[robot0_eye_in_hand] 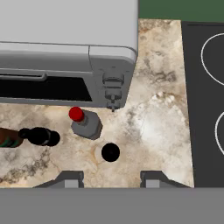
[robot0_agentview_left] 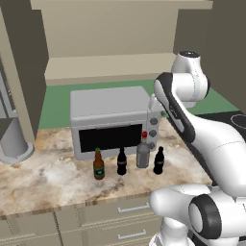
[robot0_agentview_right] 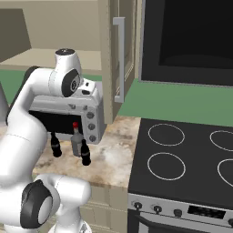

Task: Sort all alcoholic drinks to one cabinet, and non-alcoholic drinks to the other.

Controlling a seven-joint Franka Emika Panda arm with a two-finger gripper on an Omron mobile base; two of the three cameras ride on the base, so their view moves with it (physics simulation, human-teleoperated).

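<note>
Our claw [robot0_eye_in_hand: 105,178] hangs above the counter [robot0_eye_in_hand: 153,127], looking straight down, its two tips apart with nothing between them, and the gap is a wide one for this claw. Just beyond the tips stands one black cola bottle [robot0_eye_in_hand: 110,152], seen from its cap. Next to it is the grey bottle [robot0_eye_in_hand: 86,124] with the red cap, close to the front of the microwave [robot0_eye_in_hand: 65,43]. Further along the row come the second cola bottle [robot0_eye_in_hand: 40,136] and the brown beer bottle [robot0_eye_in_hand: 9,137]. From the left base view we see all four upright in a line before the microwave. The stove [robot0_eye_in_hand: 205,100] lies alongside the counter.
</note>
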